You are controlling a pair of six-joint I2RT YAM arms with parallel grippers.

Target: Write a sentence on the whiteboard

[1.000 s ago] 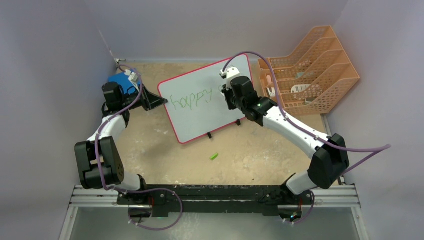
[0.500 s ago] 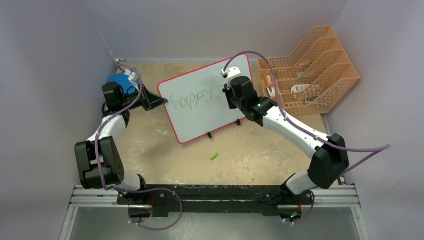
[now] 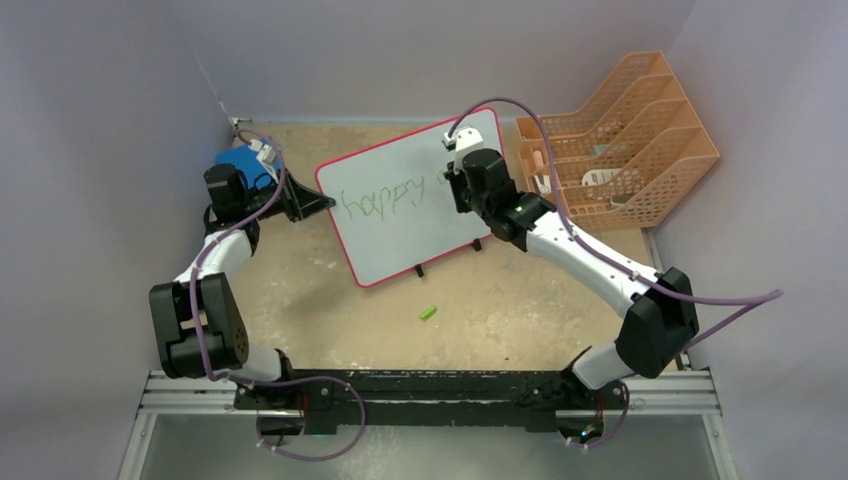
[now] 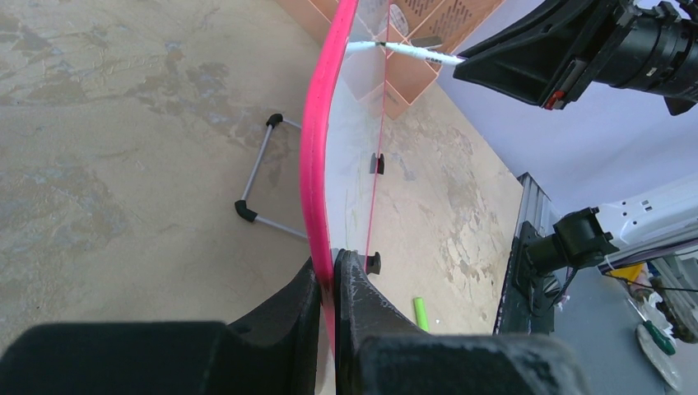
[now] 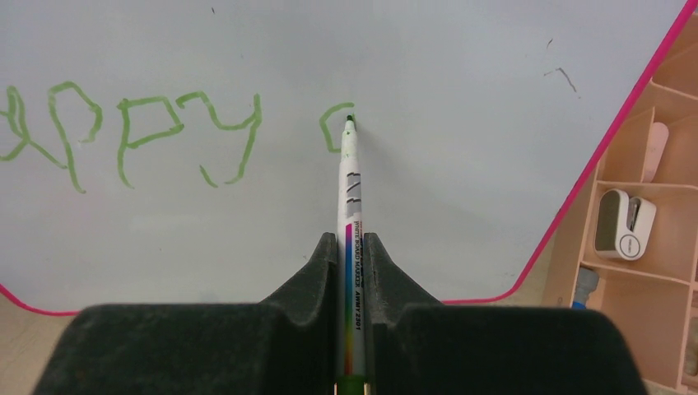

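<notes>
From above, the whiteboard [image 3: 400,245] stands mid-table, the sentence [image 3: 383,202] reading "happy". Left wrist: the left gripper [image 4: 332,265] pinches its nine o'clock rim. Right wrist: the right gripper [image 5: 352,243] clamps a marker [image 5: 350,177] (tip touching a green curve past the y).

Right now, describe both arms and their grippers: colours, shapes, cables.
The left arm and right arm have white link shells with black joint housings; a purple cable loops along each. A small green light glows near the right wrist. The left gripper and right gripper have black wedge-shaped fingers.
</notes>
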